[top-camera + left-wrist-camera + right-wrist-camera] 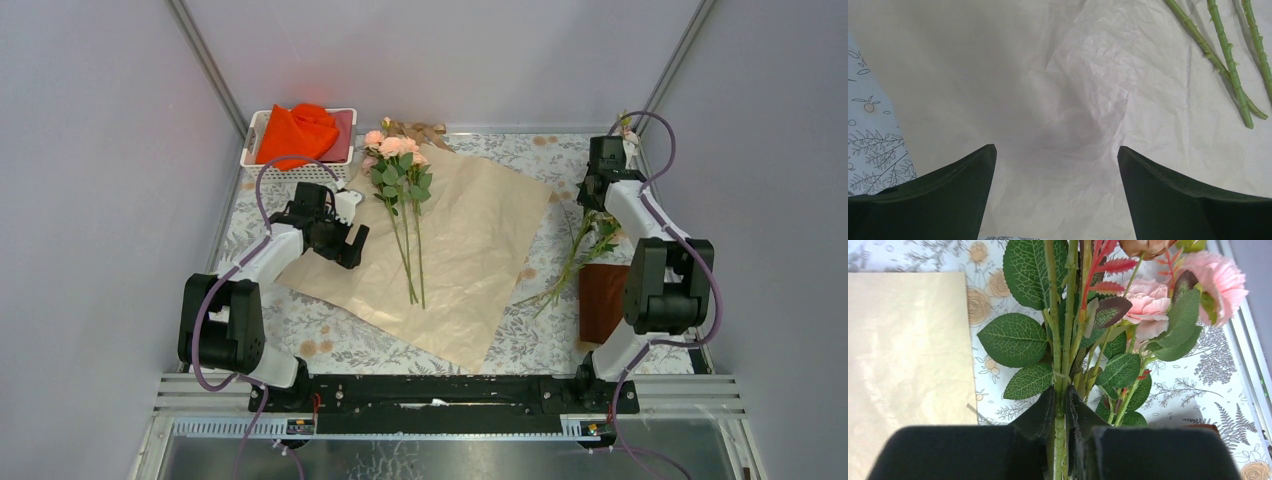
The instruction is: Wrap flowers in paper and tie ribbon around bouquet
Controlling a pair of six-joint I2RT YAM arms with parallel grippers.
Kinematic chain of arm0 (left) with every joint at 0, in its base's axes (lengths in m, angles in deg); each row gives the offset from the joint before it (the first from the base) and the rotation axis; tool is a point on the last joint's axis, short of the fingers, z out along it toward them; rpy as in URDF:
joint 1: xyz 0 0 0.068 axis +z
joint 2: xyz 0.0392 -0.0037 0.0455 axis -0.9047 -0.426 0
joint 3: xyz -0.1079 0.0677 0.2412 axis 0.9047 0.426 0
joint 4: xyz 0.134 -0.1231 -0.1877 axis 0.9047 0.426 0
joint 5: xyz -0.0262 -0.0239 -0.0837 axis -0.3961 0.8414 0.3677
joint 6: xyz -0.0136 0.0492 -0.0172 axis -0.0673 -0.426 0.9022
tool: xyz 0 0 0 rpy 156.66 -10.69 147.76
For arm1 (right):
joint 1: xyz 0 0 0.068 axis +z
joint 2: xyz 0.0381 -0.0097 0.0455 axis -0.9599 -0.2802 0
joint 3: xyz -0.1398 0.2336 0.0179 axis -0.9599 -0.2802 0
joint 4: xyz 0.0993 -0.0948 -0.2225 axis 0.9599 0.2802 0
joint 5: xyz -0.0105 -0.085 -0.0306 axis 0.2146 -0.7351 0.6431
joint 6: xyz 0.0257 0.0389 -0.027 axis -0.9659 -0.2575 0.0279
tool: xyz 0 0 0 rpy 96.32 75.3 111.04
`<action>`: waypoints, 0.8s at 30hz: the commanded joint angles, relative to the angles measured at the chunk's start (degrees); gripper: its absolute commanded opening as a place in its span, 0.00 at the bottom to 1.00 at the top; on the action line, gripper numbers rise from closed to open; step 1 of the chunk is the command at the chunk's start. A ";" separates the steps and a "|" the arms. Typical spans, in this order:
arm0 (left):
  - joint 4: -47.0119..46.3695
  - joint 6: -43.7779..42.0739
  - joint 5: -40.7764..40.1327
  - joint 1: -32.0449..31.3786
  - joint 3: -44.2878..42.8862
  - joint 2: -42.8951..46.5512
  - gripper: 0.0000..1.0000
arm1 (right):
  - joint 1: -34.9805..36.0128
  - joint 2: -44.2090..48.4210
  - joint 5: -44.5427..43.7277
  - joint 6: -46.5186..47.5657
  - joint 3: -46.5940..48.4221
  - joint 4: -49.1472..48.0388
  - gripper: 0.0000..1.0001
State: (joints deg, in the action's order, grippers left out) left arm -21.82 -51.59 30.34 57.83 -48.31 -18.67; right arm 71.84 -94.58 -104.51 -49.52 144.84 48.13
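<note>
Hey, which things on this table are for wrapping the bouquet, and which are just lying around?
For the job: laid flowers, held flowers in the right end effector, paper, tan ribbon.
Lying about: orange-red cloth, white basket, brown block.

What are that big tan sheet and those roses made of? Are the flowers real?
The paper looks like thin, matte wrapping tissue: fine crinkles and soft creases cover it. The flowers are probably artificial, though I cannot be sure: the leaves look like cloth with very even printed veins, and the stems are a uniform, plastic-looking green.
</note>
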 commanded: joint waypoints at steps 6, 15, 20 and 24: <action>0.66 0.09 1.44 0.50 -0.42 0.95 0.98 | 0.57 3.85 3.67 0.89 -0.26 -1.22 0.16; 0.49 -0.01 1.54 0.56 -0.38 0.49 0.98 | 1.39 1.99 10.80 -1.65 -8.19 -6.12 0.23; 0.40 -0.04 1.54 0.56 -0.33 0.29 0.98 | 1.54 -0.04 15.05 -2.28 -9.88 -7.71 0.29; 0.40 0.11 1.62 0.55 -0.29 0.30 0.98 | 3.93 -0.44 15.28 -3.10 -10.49 -8.62 0.33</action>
State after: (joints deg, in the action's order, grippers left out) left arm -21.82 -51.59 30.80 57.83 -48.31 -18.65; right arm 73.52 -94.91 -91.44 -51.36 134.63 42.38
